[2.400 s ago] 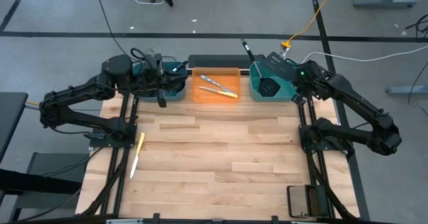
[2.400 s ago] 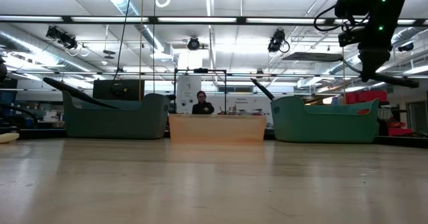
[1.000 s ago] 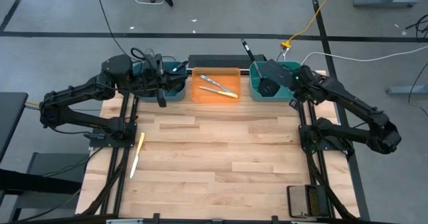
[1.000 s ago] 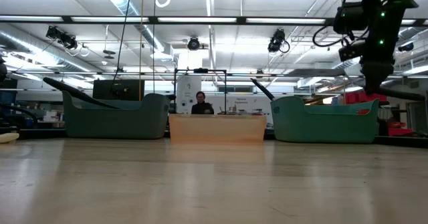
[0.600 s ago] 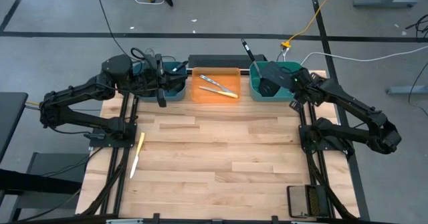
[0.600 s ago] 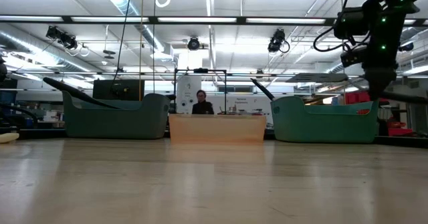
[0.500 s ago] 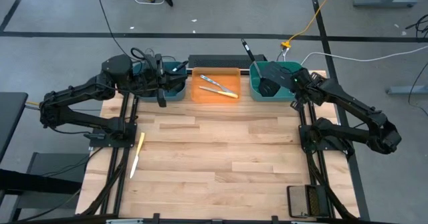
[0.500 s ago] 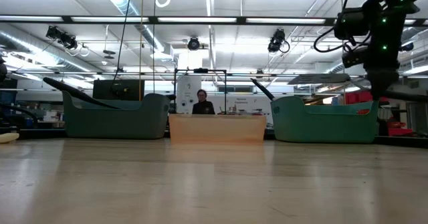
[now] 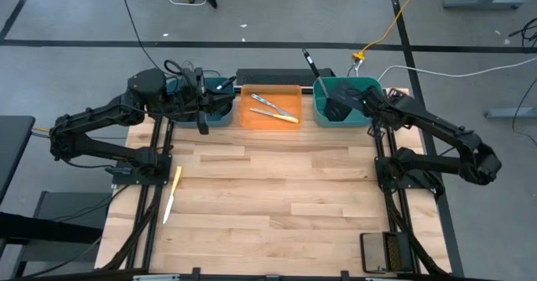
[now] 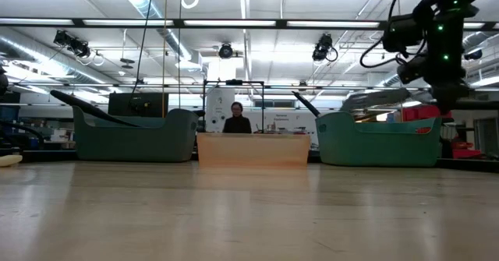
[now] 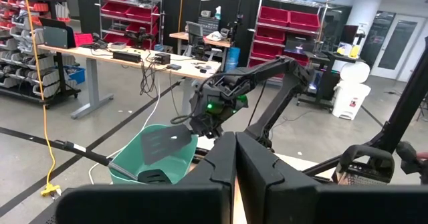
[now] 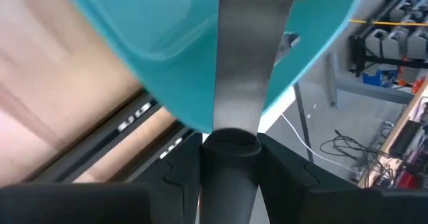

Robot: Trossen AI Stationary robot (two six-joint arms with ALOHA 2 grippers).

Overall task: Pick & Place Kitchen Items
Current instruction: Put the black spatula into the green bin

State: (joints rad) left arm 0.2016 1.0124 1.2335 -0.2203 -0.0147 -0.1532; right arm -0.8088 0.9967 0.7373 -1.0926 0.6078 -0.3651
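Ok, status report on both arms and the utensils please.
Right gripper shut on spatula, over right teal bin. Left gripper shut, empty. One knife on table.

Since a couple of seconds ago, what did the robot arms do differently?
The right gripper, shut on a black spatula, tilted and lowered toward the right teal bin, carrying the spatula along. The left gripper stayed shut by the left teal bin. The knives in the orange bin and the yellow-handled knife didn't move.
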